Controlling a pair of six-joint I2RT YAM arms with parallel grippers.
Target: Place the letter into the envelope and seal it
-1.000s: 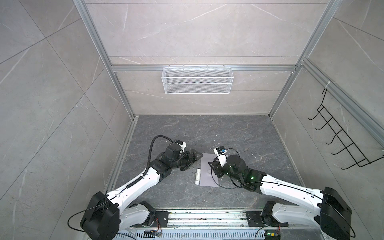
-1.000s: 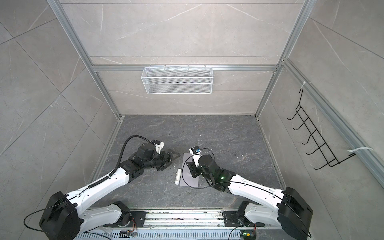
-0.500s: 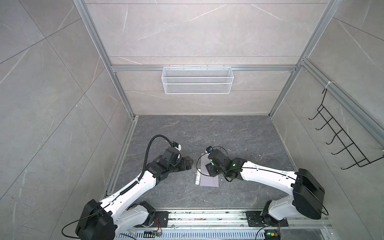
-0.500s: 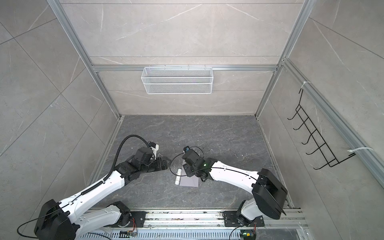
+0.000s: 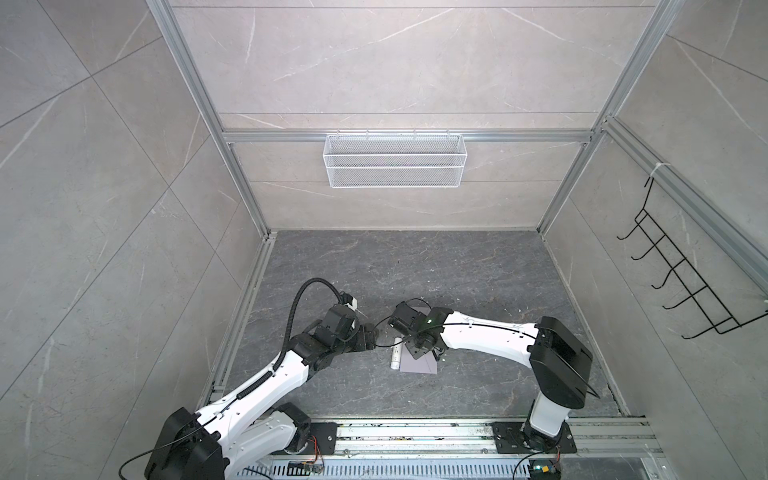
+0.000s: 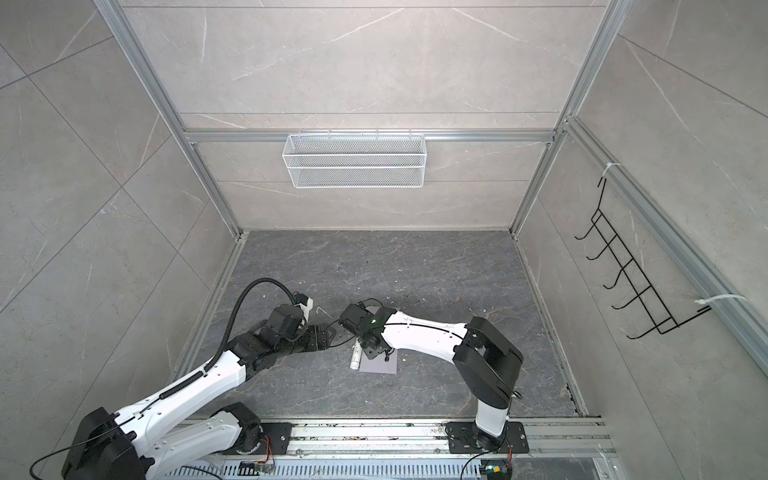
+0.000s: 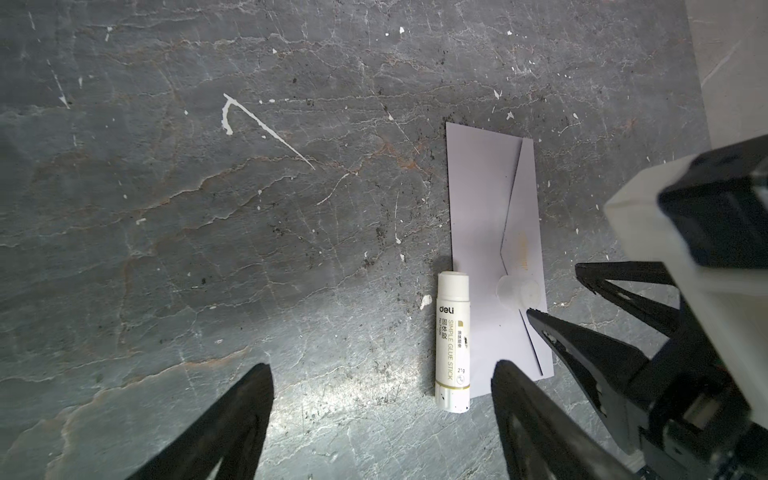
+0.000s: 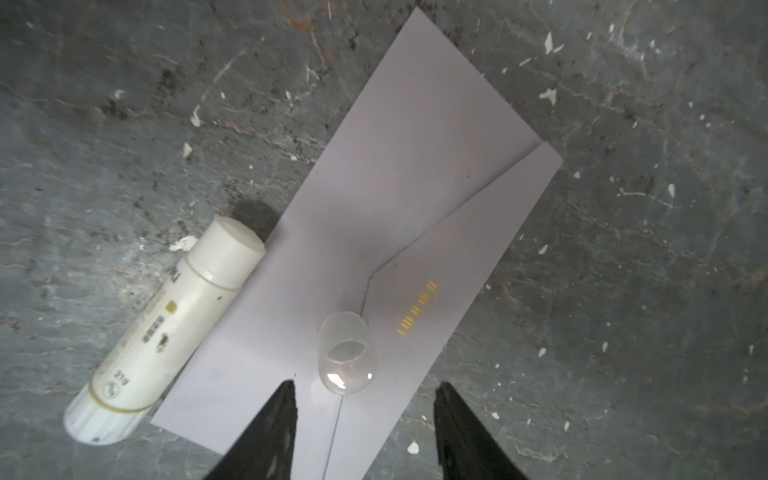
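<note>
Envelope (image 5: 417,366): lies flat on the dark stone floor (image 5: 478,291), at about 6 o'clock from the floor's centre in both top views. Pale lavender-grey, flap side up. The pointed flap is folded down onto the body, with the small orange mark (image 8: 415,308) on it. Whether the flap is stuck down cannot be told.

Glue stick (image 7: 452,340): white, lying on its side just beside the envelope's long edge at 9 o'clock in a top view.

Clear cap (image 8: 347,353): upright on the envelope, near the flap's point.

Right gripper (image 8: 365,415): hangs over the envelope's middle, with its arm reaching in from 3 o'clock. Jaws apart, nothing between them. The cap sits just ahead of the fingertips; contact cannot be told.

Left gripper (image 7: 382,399): at 9 o'clock of the glue stick, jaws spread wide and empty.
</note>
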